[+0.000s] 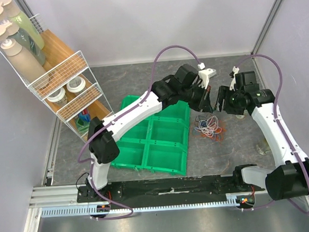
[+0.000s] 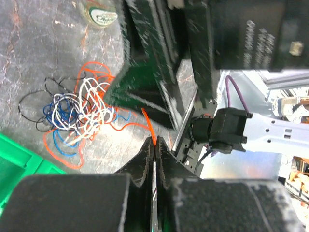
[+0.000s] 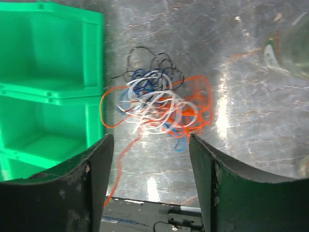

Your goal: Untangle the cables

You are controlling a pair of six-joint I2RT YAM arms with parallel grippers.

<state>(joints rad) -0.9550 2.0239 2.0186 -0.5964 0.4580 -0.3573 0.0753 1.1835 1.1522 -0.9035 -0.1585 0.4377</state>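
Left wrist view: the left claw (image 2: 154, 145) is clenched on 1 thin orange cable strand (image 2: 147, 123) leading from the tangle of thin orange, white, blue and black cables (image 2: 79, 108), lying on the grey mottled counter (image 2: 29, 58) just beside the green plastic compartment tray (image 2: 19, 162). The right claw (image 3: 150, 140) hangs released above that tangle.

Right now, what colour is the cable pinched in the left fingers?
An orange cable, clearest in left wrist view.
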